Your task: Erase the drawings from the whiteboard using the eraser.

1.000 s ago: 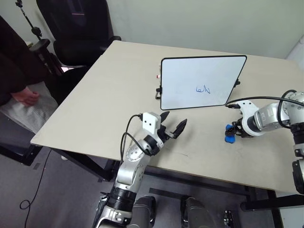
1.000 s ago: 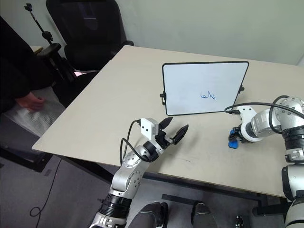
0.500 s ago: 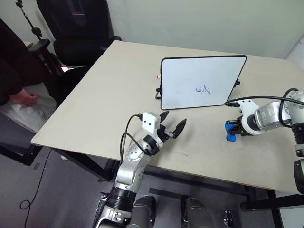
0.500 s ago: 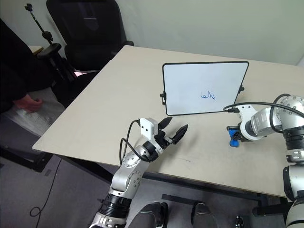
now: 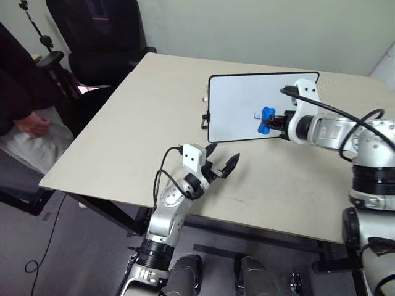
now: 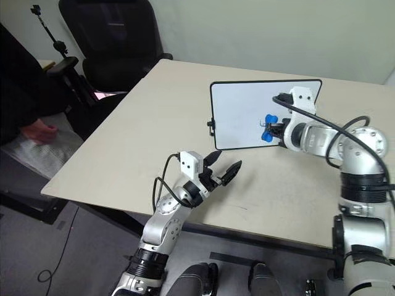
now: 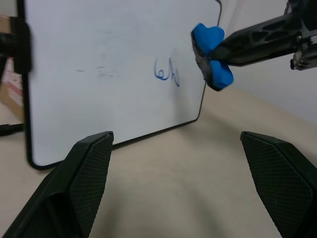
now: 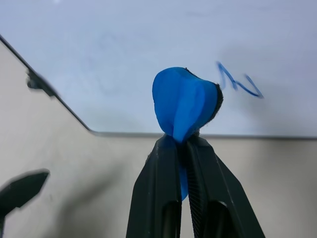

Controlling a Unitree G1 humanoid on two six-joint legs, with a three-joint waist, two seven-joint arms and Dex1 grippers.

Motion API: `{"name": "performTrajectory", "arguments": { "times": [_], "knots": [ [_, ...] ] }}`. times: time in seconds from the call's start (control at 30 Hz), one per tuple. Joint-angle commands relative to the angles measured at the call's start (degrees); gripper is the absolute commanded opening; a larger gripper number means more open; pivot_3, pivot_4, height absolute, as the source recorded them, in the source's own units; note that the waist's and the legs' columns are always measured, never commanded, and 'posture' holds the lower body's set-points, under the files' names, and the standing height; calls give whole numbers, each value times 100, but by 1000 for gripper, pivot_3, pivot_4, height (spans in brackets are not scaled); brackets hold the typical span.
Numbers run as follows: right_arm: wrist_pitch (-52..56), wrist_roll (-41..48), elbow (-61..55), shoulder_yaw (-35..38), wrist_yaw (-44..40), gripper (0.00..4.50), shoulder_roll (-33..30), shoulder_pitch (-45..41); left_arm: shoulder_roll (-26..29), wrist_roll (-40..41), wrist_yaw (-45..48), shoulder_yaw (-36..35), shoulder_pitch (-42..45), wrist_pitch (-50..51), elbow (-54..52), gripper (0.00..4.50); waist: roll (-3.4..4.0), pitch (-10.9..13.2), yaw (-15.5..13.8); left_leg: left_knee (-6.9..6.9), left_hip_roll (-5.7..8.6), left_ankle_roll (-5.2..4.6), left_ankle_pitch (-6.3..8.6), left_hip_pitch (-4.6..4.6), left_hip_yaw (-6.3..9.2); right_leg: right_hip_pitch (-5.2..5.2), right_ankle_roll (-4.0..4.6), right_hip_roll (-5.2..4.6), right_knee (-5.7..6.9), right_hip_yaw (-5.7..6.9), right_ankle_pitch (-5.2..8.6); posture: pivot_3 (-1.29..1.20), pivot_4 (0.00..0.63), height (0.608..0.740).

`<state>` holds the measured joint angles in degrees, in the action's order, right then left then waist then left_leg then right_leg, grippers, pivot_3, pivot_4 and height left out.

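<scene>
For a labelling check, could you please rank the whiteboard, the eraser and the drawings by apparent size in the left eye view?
1. whiteboard, by far the largest.
2. eraser, a small blue block held in front of the board.
3. drawings, partly hidden behind the eraser, so their place below it is unsure.

head stereo pair looks down over the table (image 5: 154,123); both wrist cameras face the whiteboard (image 7: 114,64) closely, sharing its drawings (image 8: 240,82).

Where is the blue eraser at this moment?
The eraser is pinched in the right gripper, held up in front of the whiteboard, close beside the drawings.
</scene>
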<state>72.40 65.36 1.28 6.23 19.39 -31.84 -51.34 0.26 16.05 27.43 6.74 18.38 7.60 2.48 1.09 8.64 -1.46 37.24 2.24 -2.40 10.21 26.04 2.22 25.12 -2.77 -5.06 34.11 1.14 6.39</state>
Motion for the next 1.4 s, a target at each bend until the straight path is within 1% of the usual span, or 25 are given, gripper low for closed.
{"name": "performTrajectory", "arguments": {
  "times": [0.03,0.13,0.23,0.6,0.8,1.13,1.23,1.4],
  "knots": [
    [-515,-570,-82,149,-186,91,289,-120,38,61,67,-59,144,-52,-103,4500,0,0,-3,1,0,1,0,0,-1,1,1,0,0,0,-1,0,150,740],
    [-988,-1149,67,98,-322,91,608,-103,92,77,72,-103,174,-35,-107,4500,0,0,-9,3,1,3,0,1,0,0,3,0,-1,1,-2,0,150,740],
    [-1296,-1494,172,180,-392,91,933,-29,120,78,45,-142,161,-25,-164,4500,0,0,-1,4,1,7,2,0,0,2,5,0,-1,1,-4,0,150,740],
    [-1936,-2793,645,-33,-906,91,1652,63,114,70,-20,-180,135,-55,-249,4500,0,0,13,3,-1,16,-3,-3,1,4,22,1,2,4,-14,0,150,740],
    [-2106,-3277,928,168,-974,91,1712,-53,131,39,-80,-186,94,-69,-351,4500,0,0,20,4,-1,17,-6,-7,1,4,35,1,1,3,-23,0,150,740],
    [-2865,-4113,1964,629,-803,91,1581,-243,185,48,-104,-216,92,-65,-390,4500,2,1,16,3,-1,18,-7,-8,5,4,35,1,-2,3,-23,0,150,740],
    [-2860,-4210,2031,695,-870,91,1621,-288,203,55,-93,-221,96,-65,-383,4500,2,1,20,2,-2,18,-7,-7,7,7,36,1,-1,2,-24,0,150,740],
    [-2694,-4274,1847,577,-1049,91,1868,-346,216,55,-84,-218,111,-70,-358,4500,2,1,51,-7,-4,18,-7,-12,6,12,35,2,0,4,-24,0,150,740]
  ]
}}
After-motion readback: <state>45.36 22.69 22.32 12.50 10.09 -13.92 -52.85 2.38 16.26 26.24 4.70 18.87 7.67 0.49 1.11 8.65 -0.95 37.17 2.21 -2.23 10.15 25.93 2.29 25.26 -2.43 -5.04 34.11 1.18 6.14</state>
